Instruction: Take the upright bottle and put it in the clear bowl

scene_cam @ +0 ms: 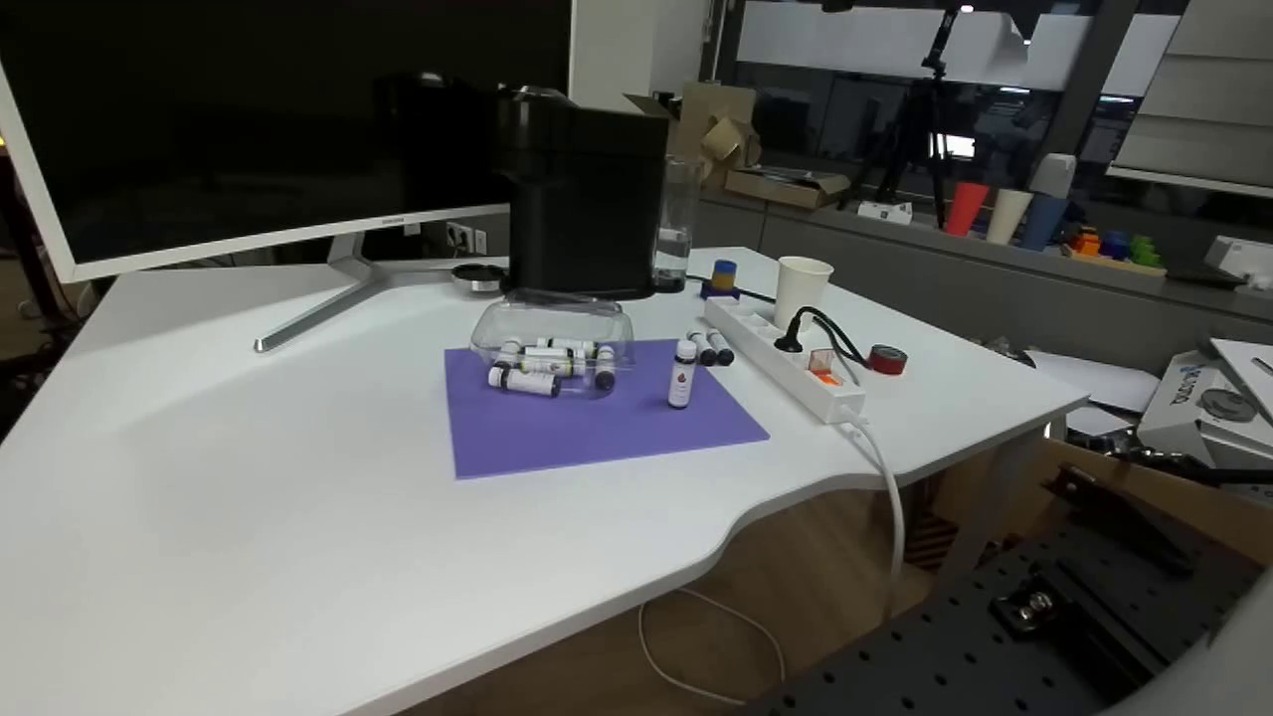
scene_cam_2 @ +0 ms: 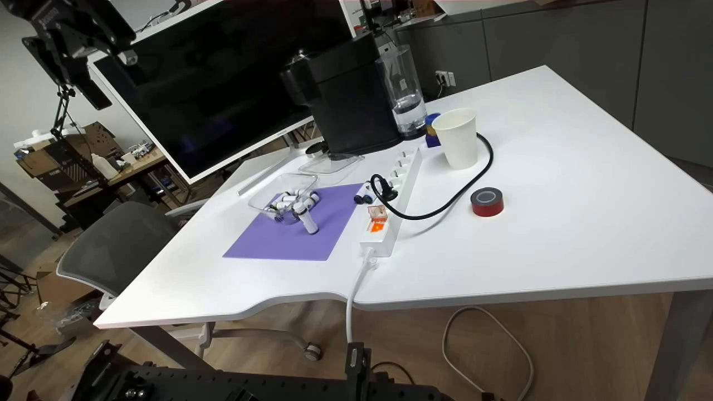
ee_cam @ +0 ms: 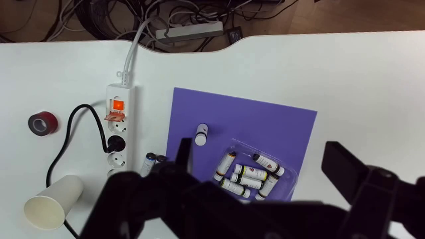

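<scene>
The upright bottle is small and white, with a white cap and a dark ring under it. It stands on the purple mat in both exterior views and in the wrist view. The clear bowl sits beside it on the mat, holding several similar bottles lying down; its wall also shows in the wrist view. My gripper is wide open and empty, well above the mat. It shows at the upper left in an exterior view. Its body hides the bowl's near part in the wrist view.
A clear lid lies behind the bowl. Two small bottles lie between the mat and a white power strip with a black cable. A paper cup, red tape roll, black machine and monitor stand around.
</scene>
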